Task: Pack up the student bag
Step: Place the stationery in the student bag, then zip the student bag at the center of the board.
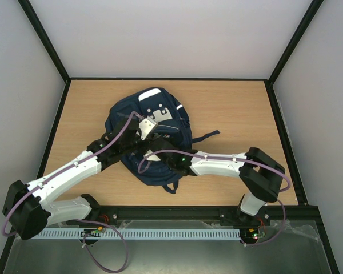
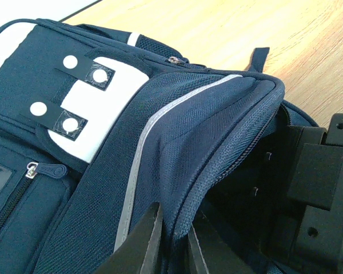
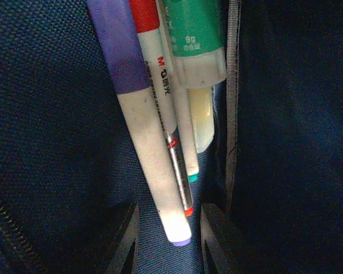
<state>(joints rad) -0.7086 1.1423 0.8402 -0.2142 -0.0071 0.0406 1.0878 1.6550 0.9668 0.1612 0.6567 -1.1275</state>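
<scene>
**Position of the work.** The student bag (image 1: 128, 111) lay flat at the centre of the table (image 1: 228, 108), with one strap (image 1: 208, 136) trailing toward 3 o'clock. The left arm reached it from 7 o'clock and the right arm from 4 o'clock.

**Left hand.** The left hand (image 2: 174, 240) was closed on the fabric edge of the bag's main opening, just beside the zip (image 2: 240, 160). It pinched that edge and lifted it, so that the compartment gaped toward 3 o'clock in the left wrist view.

**Right hand.** The right hand (image 3: 167, 228) was inside the compartment. Its fingers (image 3: 126, 240) stood apart. The end of a purple marker (image 3: 143, 131) lay between them with a gap on either side, so nothing appeared to be gripped.

**Contents visible.** The following lay together against the dark lining:
- the purple marker
- a red pen (image 3: 166, 85)
- a green glue stick (image 3: 197, 40)

A thinner teal-tipped pen (image 3: 188, 154) and a pale yellow item showed behind them. The yellow item could not be identified.

**Progress.**
- The writing items were judged to be already in the bag.
- The top view showed no loose items on the table around the bag, so little or no loading appeared to remain.
- The remaining steps were judged to be withdrawing the right hand, releasing the held edge and closing the zip. The main opening was not yet closed.
- Books or other contents deeper in the bag could not be confirmed.
</scene>
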